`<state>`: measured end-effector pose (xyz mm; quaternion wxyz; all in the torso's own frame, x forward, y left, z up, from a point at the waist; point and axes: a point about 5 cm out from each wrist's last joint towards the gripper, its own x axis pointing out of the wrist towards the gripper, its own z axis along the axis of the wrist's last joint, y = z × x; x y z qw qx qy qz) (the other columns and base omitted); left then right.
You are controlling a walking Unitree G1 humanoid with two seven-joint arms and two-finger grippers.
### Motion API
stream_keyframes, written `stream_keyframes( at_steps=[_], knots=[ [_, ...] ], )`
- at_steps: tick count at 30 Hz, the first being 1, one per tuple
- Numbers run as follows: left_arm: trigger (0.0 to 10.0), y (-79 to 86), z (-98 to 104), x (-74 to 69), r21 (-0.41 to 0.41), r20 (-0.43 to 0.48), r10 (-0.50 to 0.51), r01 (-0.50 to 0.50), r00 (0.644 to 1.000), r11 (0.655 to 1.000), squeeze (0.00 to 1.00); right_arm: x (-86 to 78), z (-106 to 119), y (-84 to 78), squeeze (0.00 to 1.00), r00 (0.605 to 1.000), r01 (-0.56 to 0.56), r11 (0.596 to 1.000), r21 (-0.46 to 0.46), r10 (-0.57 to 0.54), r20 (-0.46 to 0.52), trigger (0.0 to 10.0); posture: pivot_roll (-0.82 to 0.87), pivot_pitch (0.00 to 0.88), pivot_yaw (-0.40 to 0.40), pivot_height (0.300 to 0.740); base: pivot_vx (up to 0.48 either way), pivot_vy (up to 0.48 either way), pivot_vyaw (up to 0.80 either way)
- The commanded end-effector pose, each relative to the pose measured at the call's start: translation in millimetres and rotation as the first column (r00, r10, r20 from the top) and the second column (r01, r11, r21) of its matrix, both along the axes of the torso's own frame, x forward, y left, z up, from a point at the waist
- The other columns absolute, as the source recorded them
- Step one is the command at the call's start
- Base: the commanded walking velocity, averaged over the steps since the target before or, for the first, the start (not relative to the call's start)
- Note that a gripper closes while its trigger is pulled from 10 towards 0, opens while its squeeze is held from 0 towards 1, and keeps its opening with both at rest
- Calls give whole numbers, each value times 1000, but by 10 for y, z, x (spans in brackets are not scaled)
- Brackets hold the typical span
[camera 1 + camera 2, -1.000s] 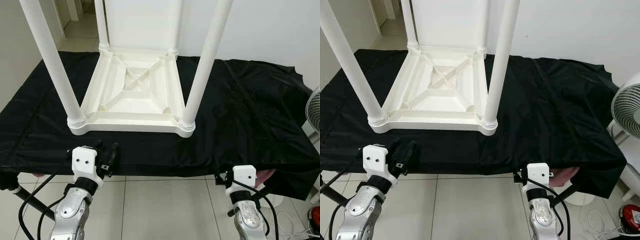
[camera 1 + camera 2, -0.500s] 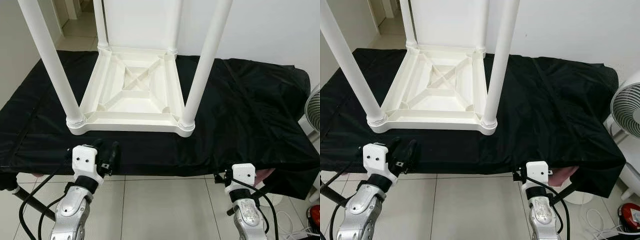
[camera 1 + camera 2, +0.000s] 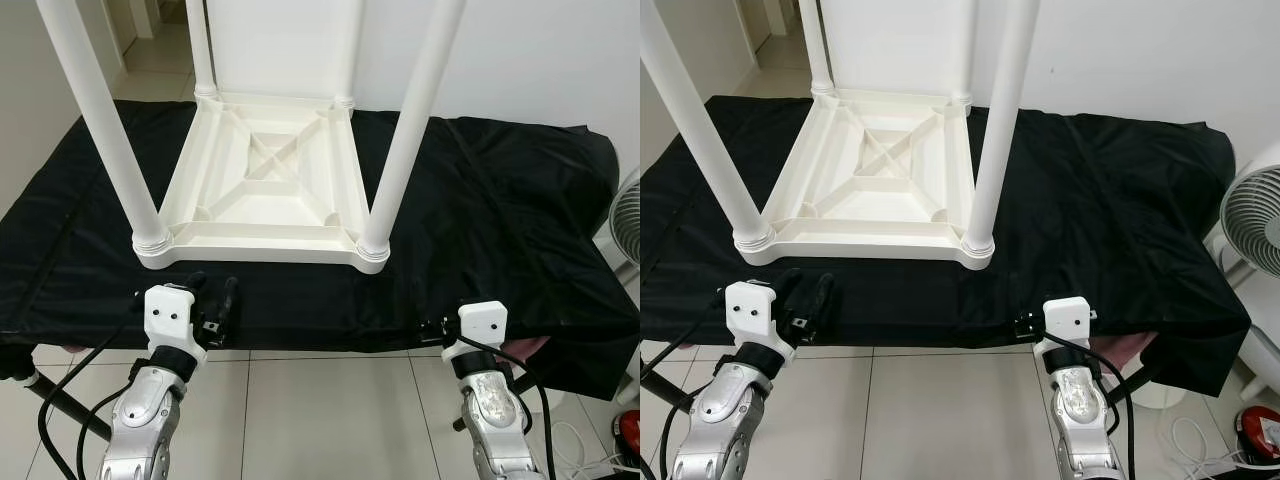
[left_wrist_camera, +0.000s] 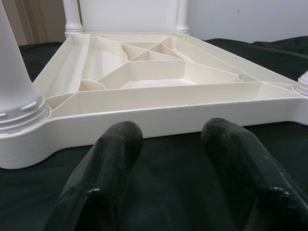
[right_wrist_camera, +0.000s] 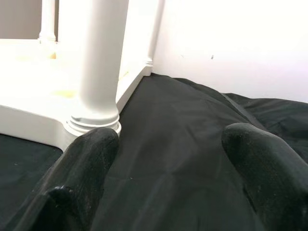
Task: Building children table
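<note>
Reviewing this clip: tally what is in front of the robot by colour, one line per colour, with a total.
White: 2, the upside-down white plastic children's table with four legs screwed in, and the white round fan at the right
Black: 1, the black cloth covering the work surface
Red: 1, a small red object on the floor, too cropped to identify
Total: 4

Even, bright indoor light; the head views are sharp. The glossy black cloth [image 3: 480, 220] shows soft sheen on its folds. The upturned white plastic table [image 3: 880, 180] nearly washes out in the right wrist view, beside the pale wall. Near each wrist camera, black fingers [image 4: 106, 183] blur.
</note>
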<state>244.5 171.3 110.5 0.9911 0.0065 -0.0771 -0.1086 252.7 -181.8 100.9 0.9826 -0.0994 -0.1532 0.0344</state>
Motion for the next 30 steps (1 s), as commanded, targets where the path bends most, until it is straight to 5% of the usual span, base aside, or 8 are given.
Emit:
stream_keyframes(
  at_steps=[1, 15, 30],
  knots=[
    [10000, 3, 42, 6, -11, 10, -2, 2, 1000, 1000, 0, 14, 24, 28, 0, 1000, -15, 1000, 10, 15, 0, 10000, 12, 0, -53, 740, 0, 0, 0],
    [10000, -3, 78, 15, -18, 23, 4, -3, 1000, 1000, 0, 34, 122, 219, 0, 989, -149, 988, 41, 150, -7, 10000, 16, 0, -62, 740, 0, 0, 0],
    [10000, 11, 84, -11, -18, 22, 9, -8, 1000, 1000, 0, -4, 108, 214, 0, 987, -157, 987, 42, 159, -30, 10000, 21, 0, -66, 740, 0, 0, 0]
  ],
)
